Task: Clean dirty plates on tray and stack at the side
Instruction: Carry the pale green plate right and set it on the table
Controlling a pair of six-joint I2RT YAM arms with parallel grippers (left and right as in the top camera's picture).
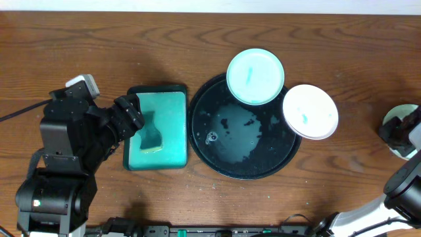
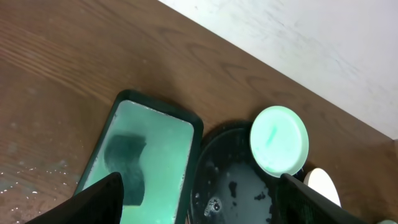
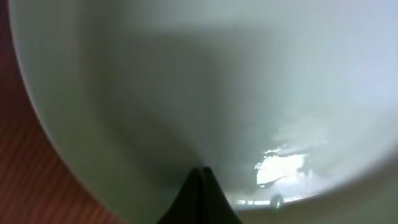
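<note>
The black tray (image 1: 201,146) sits at the table's middle, wet, with white residue. A mint plate with a teal smear (image 1: 255,76) rests on its far rim. A white plate with a small teal smear (image 1: 310,110) overlaps its right rim. A third pale plate (image 1: 393,117) lies at the far right edge under my right gripper (image 1: 401,131). In the right wrist view this plate (image 3: 205,81) fills the frame and the gripper (image 3: 202,183) is shut at its rim. My left gripper (image 1: 131,115) is open and empty over the teal tray. Its fingers (image 2: 199,208) frame both trays.
A rectangular teal-green tray (image 1: 172,125) with a dark sponge (image 1: 150,137) stands left of the black tray. It also shows in the left wrist view (image 2: 165,143), with the sponge (image 2: 127,165) inside. Bare wood lies along the far side and front right.
</note>
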